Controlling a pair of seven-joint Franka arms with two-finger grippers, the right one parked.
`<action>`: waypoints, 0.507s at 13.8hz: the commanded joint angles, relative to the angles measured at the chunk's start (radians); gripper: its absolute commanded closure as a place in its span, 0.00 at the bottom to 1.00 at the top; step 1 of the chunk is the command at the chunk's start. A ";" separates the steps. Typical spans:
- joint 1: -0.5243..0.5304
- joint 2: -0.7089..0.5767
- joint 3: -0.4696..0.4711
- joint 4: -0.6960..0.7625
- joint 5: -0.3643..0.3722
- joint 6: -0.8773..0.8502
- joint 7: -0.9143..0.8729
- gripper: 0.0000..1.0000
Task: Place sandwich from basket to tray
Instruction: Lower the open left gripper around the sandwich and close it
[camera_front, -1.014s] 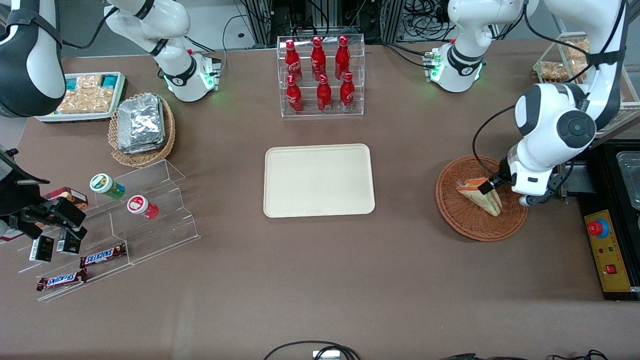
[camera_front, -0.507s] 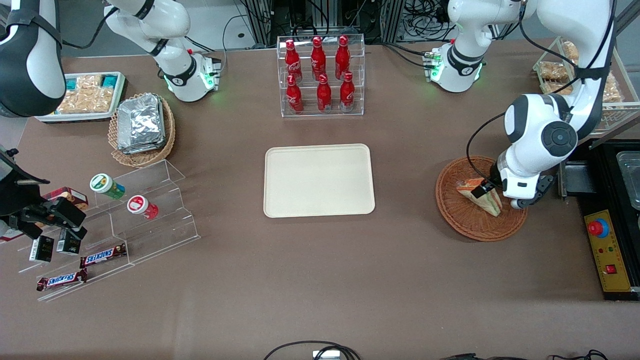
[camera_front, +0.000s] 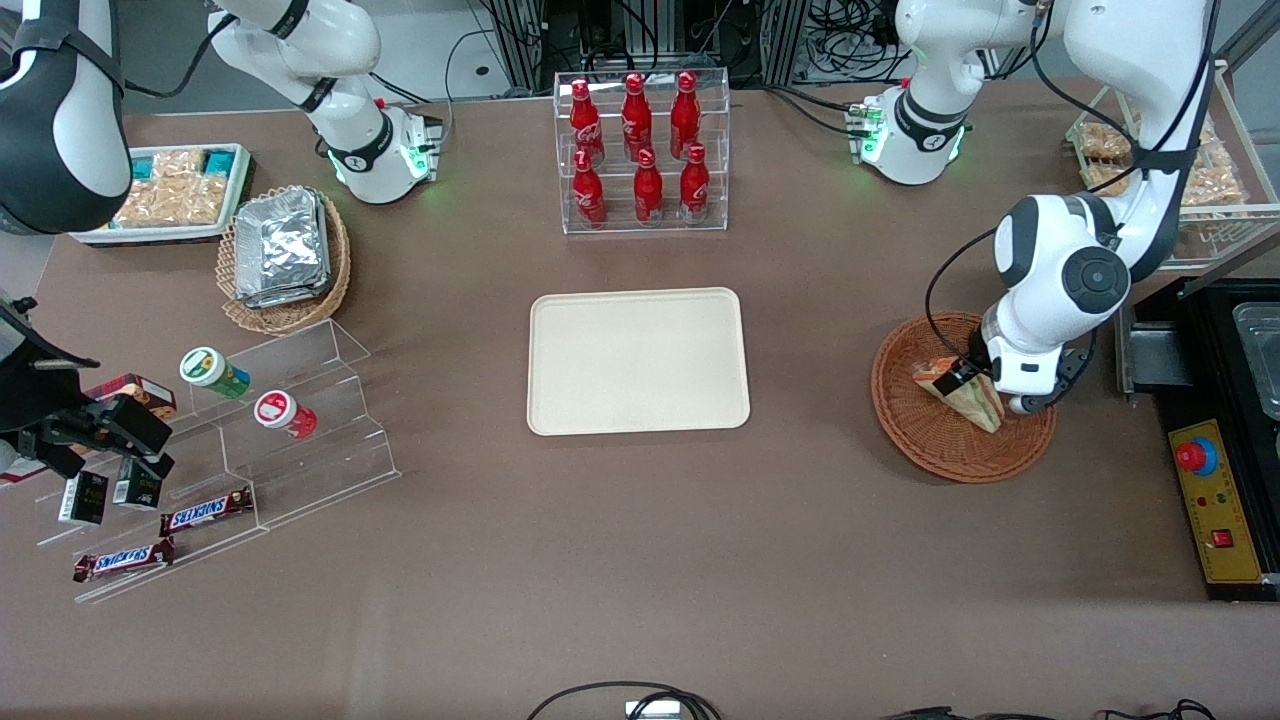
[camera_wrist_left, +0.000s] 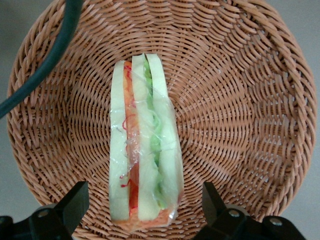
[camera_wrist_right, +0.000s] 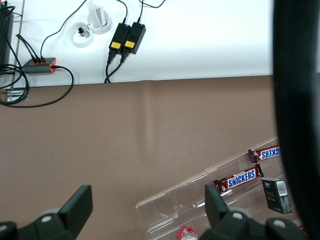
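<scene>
Sandwich (camera_wrist_left: 144, 145) lies in the basket (camera_wrist_left: 240, 100) directly below our pincer (camera_wrist_left: 145, 207), between its fingers, which stand apart. We should descend centred, then close gently across the bread faces.

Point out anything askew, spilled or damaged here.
Nothing stands out. The sandwich lies whole in its wrap in the basket; the open claw hangs over it, one finger on each side, not touching. The tray sits flat and square on the table.
</scene>
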 joint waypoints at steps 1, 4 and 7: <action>0.006 0.005 0.005 -0.005 0.019 0.027 -0.024 0.00; 0.006 0.014 0.022 -0.003 0.019 0.053 -0.022 0.00; 0.006 0.032 0.024 -0.002 0.017 0.065 -0.028 0.00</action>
